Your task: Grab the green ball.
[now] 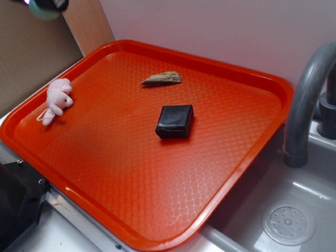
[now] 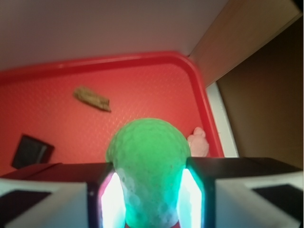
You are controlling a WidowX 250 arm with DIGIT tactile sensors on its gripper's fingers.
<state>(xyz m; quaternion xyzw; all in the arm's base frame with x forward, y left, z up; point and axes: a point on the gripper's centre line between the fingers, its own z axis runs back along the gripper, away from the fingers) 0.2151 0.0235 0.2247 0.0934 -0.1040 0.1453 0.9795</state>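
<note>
You've basically got it: gripper [image 2: 149,190] jaws are clamped on the green ball [image 2: 148,166], held up well above the red tray [image 1: 252,73] w/ nothing left but keeping hold.

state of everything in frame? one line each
ball: clamped between the fingers, lifted off the tray
gripper: shut on the ball, raised above the tray's far left corner
bunny: lying at the tray's left edge
black block: flat, mid tray
wood scrap: flat, near the back
tray: resting beside the sink
faucet: no water visible
</note>
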